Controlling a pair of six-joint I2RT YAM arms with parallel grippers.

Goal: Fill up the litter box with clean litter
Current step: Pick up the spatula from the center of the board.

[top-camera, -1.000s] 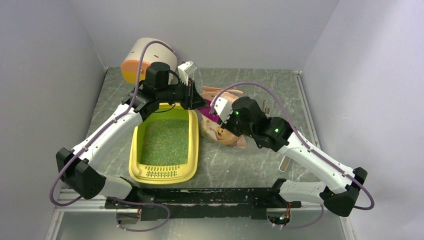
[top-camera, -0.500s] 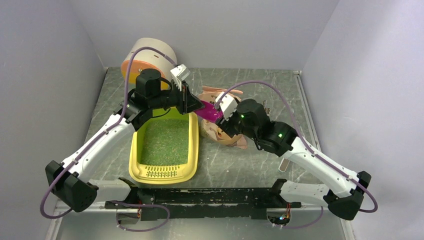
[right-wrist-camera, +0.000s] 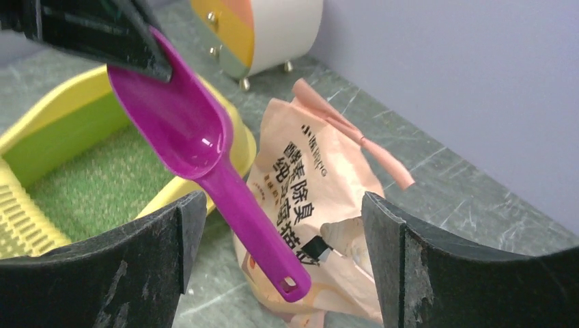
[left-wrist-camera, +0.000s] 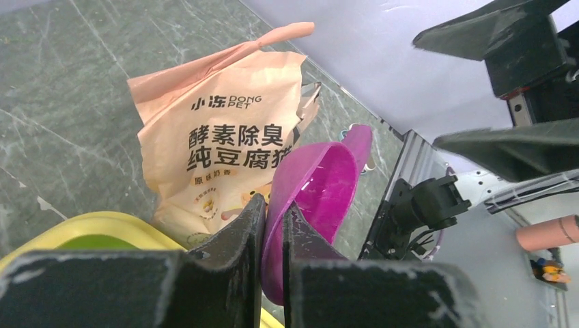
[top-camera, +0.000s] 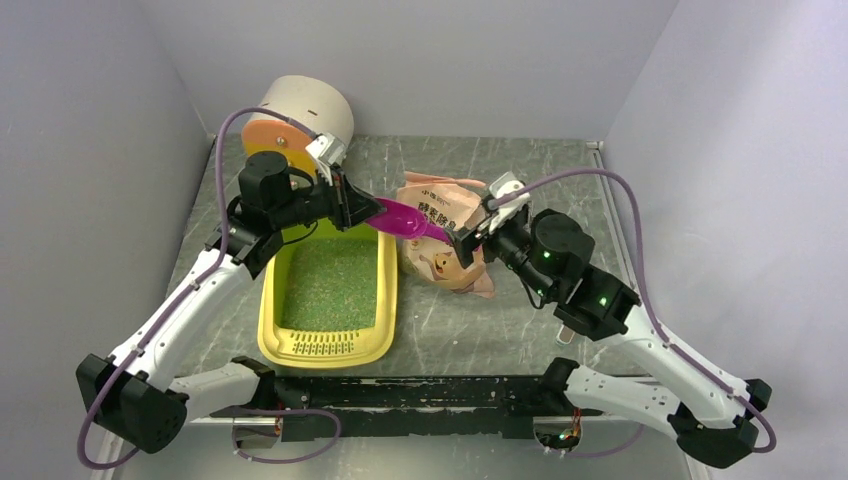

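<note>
The yellow litter box (top-camera: pixel 268 330) lies left of centre with green clean litter (top-camera: pixel 330 283) spread over its floor. My left gripper (top-camera: pixel 366 211) hovers over the box's far right corner, shut on the bowl rim of a magenta scoop (top-camera: pixel 402 219). In the left wrist view the fingers (left-wrist-camera: pixel 249 225) pinch that rim (left-wrist-camera: pixel 273 225). The scoop's bowl (right-wrist-camera: pixel 179 121) looks empty. My right gripper (top-camera: pixel 461 239) stands open around the handle's end (right-wrist-camera: pixel 287 279), with a gap on each side of it.
A pink-beige printed bag (top-camera: pixel 437 213) lies right of the box, under the scoop's handle. A white cylinder with an orange end (top-camera: pixel 300 118) stands at the back left. Grey walls close in on three sides.
My right gripper has opened, let go of the scoop's handle and risen. The left arm has pulled back to the left with the scoop in its grip.
</note>
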